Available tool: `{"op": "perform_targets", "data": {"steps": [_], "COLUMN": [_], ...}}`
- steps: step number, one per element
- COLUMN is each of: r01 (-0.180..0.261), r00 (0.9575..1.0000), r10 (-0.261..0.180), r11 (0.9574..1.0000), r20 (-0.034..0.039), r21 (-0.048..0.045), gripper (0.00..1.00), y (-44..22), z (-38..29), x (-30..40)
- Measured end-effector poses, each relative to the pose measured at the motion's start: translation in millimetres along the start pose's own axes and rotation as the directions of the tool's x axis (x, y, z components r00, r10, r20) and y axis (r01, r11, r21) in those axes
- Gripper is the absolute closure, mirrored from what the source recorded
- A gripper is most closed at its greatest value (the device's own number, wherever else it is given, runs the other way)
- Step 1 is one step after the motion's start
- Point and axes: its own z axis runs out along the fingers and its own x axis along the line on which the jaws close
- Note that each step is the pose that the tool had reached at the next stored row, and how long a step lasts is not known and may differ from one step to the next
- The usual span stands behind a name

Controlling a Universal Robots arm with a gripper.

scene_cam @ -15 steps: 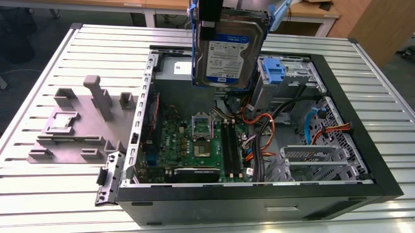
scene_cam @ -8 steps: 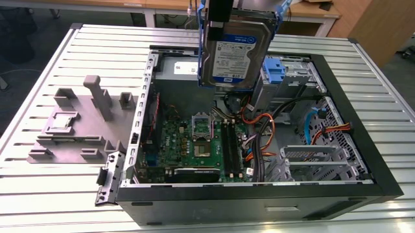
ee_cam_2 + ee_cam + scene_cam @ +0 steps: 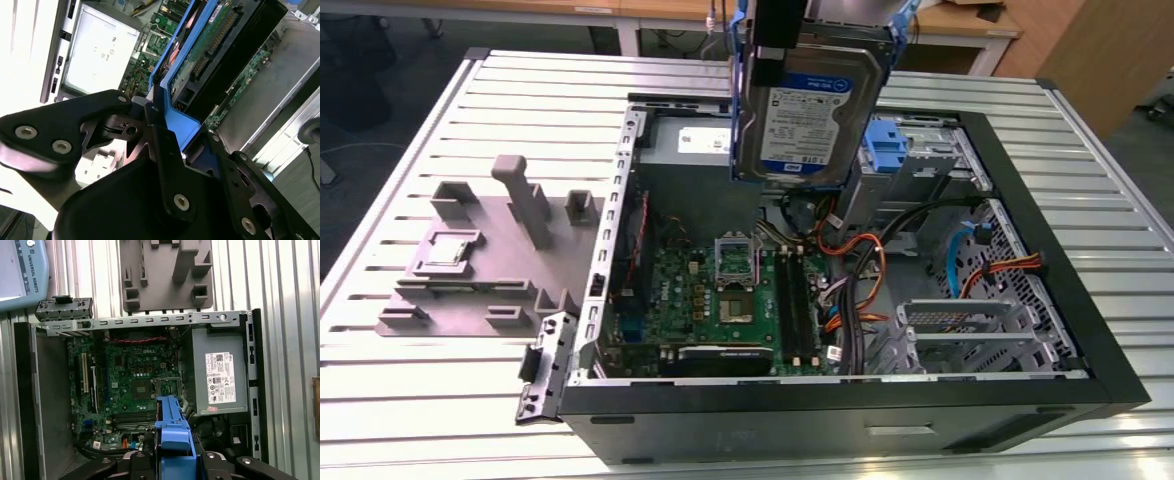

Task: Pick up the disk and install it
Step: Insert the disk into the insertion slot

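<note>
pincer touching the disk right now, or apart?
Touching. The second wrist view shows the pincer closed on the blue carrier of the disk. In the exterior view the disk hangs above the open computer case.

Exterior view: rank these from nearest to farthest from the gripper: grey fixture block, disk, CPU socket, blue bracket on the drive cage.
1. The disk, held in the gripper.
2. Blue bracket, on the exterior view's right.
3. CPU socket, down on the motherboard.
4. Grey fixture block, outside the case, on the exterior view's left.

slatted metal table [image 3: 427, 400] carries open computer case [image 3: 854, 425] and grey moulded fixture [image 3: 480, 300].
</note>
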Motion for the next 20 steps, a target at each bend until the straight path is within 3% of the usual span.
{"op": "perform_targets", "data": {"steps": [1, 4, 13, 15, 16, 20], "r01": [0.000, 0.000, 0.000, 0.000, 0.000, 0.000], "r00": [1.0000, 0.9999, 0.9993, 0.9992, 0.9987, 0.9987], "r10": [0.000, 0.000, 0.000, 0.000, 0.000, 0.000], "r11": [1.0000, 1.0000, 1.0000, 1.0000, 1.0000, 1.0000], "r20": [-0.0060, -0.0127, -0.0367, -0.0391, -0.0509, -0.0510], "r21": [0.0006, 0.0013, 0.0037, 0.0038, 0.0050, 0.0049], "gripper": [0.63, 0.63, 0.63, 0.63, 0.63, 0.63], "y": [-0.5, -1.2, -2.2, -2.7, -6.1, -6.3], "z": [-0.1, -0.2, -0.4, -0.5, -0.6, -0.6], "x": [4.7, 10.0, 19.1, 20.1, 26.0, 26.1]}}
